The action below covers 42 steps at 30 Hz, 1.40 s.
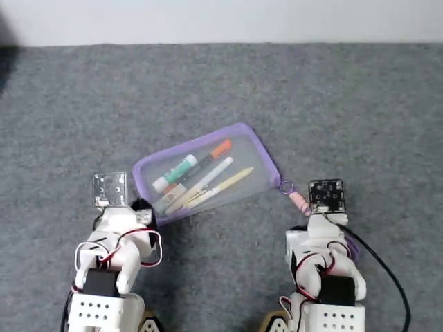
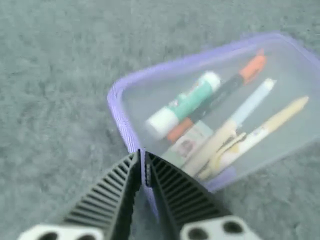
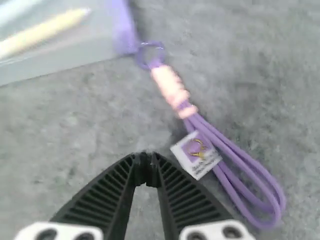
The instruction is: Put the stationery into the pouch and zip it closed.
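Left end effector [image 2: 143,161]: black ribbed jaws closed together, clamped on the purple edge binding at the pouch's corner nearest the left arm. Right end effector [image 3: 146,162]: jaws closed together with nothing between them, over bare counter just off the pouch's opposite, ring-bearing corner. Pouch [image 1: 242,129]: flat, translucent, purple-trimmed, lying askew on the counter between the two arms and slightly ahead of them. Contents, all inside the pouch and lying roughly parallel along its length: green-and-white glue stick [image 2: 187,102]; black marker [image 2: 225,90] with orange cap; pale blue pen [image 2: 252,102]; yellow pen [image 2: 280,117]; further small items beneath these, not identifiable. Ring [image 3: 150,50]: purple, at the pouch's corner beside the right arm. Beads [image 3: 170,87]: pink, strung directly after the ring. Wrist strap [image 3: 240,170]: purple cord loop trailing away from the pouch, passing just beside the right end effector. Tag [image 3: 196,154]: white, on the strap. Counter [image 1: 346,104]: grey, felt-textured.
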### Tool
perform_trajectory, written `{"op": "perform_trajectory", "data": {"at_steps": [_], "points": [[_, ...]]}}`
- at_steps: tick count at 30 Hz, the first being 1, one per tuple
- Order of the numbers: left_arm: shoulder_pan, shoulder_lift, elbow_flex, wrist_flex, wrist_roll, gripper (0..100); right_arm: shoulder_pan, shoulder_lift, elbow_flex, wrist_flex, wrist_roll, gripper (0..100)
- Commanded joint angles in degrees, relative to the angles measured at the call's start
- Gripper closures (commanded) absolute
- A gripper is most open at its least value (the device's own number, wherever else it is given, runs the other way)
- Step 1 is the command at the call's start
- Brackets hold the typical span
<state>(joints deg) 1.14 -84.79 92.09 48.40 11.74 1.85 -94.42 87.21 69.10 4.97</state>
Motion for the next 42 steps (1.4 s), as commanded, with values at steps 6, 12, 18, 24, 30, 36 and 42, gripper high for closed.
{"op": "perform_trajectory", "data": {"at_steps": [6, 12, 18, 24, 30, 36, 42], "points": [[0.1, -0.7, 4.1, -1.6, -0.4, 99, 1.4, -9.7, 7.7, 1.4, 1.6, 99.1], [0.0, -0.7, 4.1, -1.5, -0.2, 99, 1.6, -9.1, 9.3, 1.5, 1.6, 99.1], [-4.9, -0.7, 4.0, -1.6, -0.1, 99, 1.9, -9.2, 9.2, 5.7, 1.8, 99.1], [-7.6, -0.7, 4.0, -1.6, -0.2, 99, 2.4, -9.3, 9.2, 5.7, 1.6, 99.0], [-7.6, -0.7, 4.0, -1.6, -0.2, 99, 2.4, -9.4, 9.2, 5.8, 1.7, 99.0], [-7.6, -0.7, 4.0, -1.6, -0.2, 99, 2.3, -9.4, 9.2, 5.8, 1.7, 99.0], [-7.6, -0.7, 4.0, -1.6, -0.2, 99, 2.2, -9.4, 9.2, 5.8, 1.7, 99.0]]}}
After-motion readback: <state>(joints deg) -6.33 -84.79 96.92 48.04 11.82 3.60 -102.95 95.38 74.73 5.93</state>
